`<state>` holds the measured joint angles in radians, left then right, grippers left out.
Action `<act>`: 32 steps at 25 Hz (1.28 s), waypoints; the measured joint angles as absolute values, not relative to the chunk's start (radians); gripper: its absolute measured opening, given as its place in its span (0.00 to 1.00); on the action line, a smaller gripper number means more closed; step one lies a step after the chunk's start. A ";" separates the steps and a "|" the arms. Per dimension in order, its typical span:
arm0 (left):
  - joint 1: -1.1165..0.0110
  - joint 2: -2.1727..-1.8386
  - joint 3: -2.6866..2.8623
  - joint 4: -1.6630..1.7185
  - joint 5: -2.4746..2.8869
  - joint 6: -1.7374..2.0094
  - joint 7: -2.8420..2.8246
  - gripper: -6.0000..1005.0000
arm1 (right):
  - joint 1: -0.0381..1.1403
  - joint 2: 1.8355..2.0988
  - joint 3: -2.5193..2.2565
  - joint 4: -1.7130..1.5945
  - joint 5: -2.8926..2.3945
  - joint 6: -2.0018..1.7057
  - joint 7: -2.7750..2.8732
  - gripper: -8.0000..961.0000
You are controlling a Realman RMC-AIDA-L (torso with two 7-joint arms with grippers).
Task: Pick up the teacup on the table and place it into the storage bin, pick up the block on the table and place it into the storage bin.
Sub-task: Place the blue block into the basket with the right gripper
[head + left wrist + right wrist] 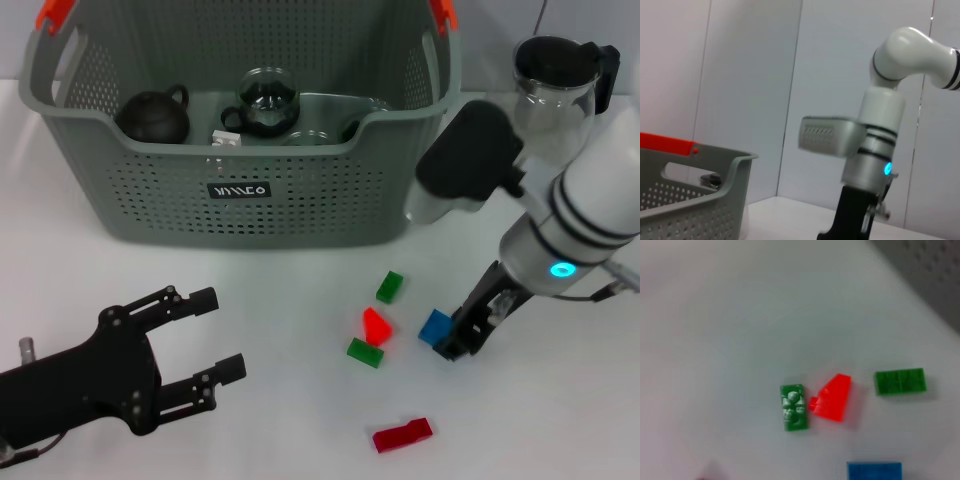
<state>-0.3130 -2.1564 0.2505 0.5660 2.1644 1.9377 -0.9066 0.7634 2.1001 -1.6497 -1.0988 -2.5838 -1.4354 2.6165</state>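
Note:
The grey-green perforated storage bin (240,200) stands at the back of the table; its corner also shows in the left wrist view (715,200). Inside it are a dark round pot (153,115) and a round glass vessel (267,100). No teacup shows on the table. A blue block (435,326) is held in my right gripper, also at the edge of the right wrist view (874,471). My right gripper (462,340) is low at the table, gripping the blue block. My left gripper (218,335) is open and empty at the front left.
More blocks lie in front of the bin: a green one (389,287), a red wedge (376,325), another green one (364,352) and a long red one (402,434). A glass teapot with a black lid (550,85) stands at the back right.

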 joint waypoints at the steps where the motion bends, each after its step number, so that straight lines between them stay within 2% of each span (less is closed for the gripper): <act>1: -0.312 -2.156 0.246 0.566 2.164 1.938 -0.907 0.76 | 0.750 2.099 -1.622 -1.137 -2.577 -1.457 2.605 0.45; 2: -0.312 -2.155 0.244 0.566 2.164 1.939 -0.907 0.76 | 0.715 2.099 -1.545 -1.256 -2.548 -1.525 2.568 0.45; 10: -0.311 -2.155 0.241 0.566 2.164 1.938 -0.906 0.76 | 0.658 2.097 -1.225 -1.586 -2.292 -1.678 2.451 0.45; 17: -0.318 -2.157 0.241 0.566 2.164 1.937 -0.905 0.76 | 0.701 2.097 -1.174 -1.496 -2.136 -1.399 2.409 0.45; 21: -0.320 -2.158 0.241 0.564 2.164 1.935 -0.905 0.76 | 0.836 2.098 -1.284 -1.273 -2.256 -1.183 2.445 0.45; 28: -0.328 -2.160 0.241 0.551 2.165 1.930 -0.903 0.76 | 1.188 2.097 -1.293 -0.694 -2.423 -0.924 2.477 0.46; 32: -0.333 -2.160 0.241 0.551 2.164 1.930 -0.903 0.76 | 1.235 2.097 -1.284 -0.635 -2.450 -0.885 2.484 0.46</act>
<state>-0.3331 -2.1598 0.2409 0.5505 2.1645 1.9295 -0.9034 1.2353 2.0969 -1.2837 -0.6351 -2.4498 -0.8846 2.4836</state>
